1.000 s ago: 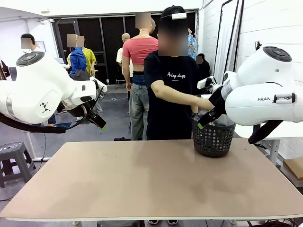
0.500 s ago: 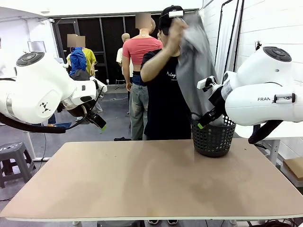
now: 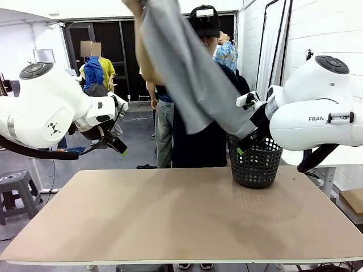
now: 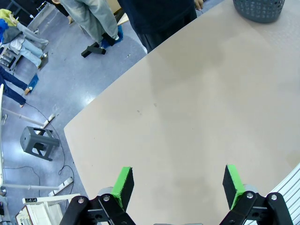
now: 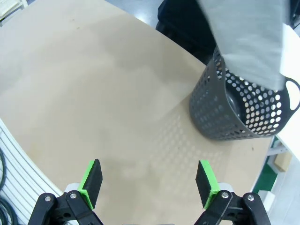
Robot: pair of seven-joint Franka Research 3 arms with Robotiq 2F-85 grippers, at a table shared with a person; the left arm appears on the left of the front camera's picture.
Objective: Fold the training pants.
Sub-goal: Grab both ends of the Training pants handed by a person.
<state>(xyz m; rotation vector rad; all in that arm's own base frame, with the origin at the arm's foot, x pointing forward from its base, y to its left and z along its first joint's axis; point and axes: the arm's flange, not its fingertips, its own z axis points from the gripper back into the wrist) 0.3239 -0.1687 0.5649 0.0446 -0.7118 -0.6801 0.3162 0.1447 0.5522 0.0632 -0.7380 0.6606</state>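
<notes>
Above the basket (image 3: 255,168), training pants (image 3: 193,73) hang beside the wide-open right tool (image 5: 149,180); left tool (image 4: 178,185) equally wide.

A tan table (image 3: 170,221) takes up the middle of the room. Near its far right corner stands a black mesh basket (image 3: 255,169) (round, with a handle hole in the rim), upright and just inside the edge. A person (image 3: 198,148) in a black T-shirt and black cap (image 3: 205,16) stands at the far side, just left of the basket. Off to the left, a small grey stool (image 3: 13,187) sits on the grey floor (image 3: 136,141), with cables (image 4: 35,168) trailing near it.
</notes>
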